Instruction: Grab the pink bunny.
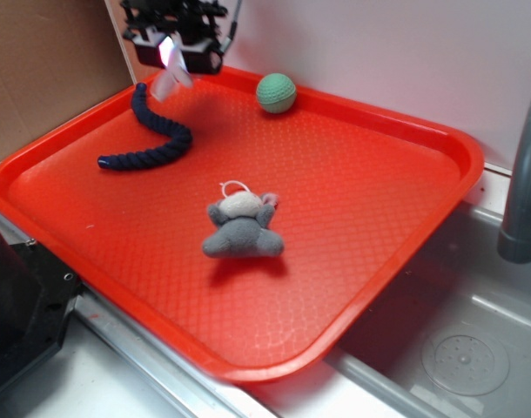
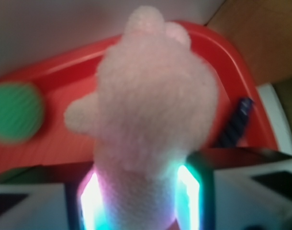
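The pink bunny (image 2: 153,110) fills the wrist view, a pale pink plush squeezed between my two glowing fingers (image 2: 91,201). In the exterior view my gripper (image 1: 174,65) hangs above the far left corner of the red tray (image 1: 396,261), shut on the bunny (image 1: 171,80), which dangles from it clear of the tray floor. Most of the bunny is washed out there by the finger lights.
On the tray lie a dark blue rope (image 1: 152,139) just below the gripper, a green ball (image 1: 276,92) by the far rim, and a grey plush animal with a white loop (image 1: 242,228) in the middle. A faucet (image 1: 527,174) and sink (image 1: 466,357) stand at right.
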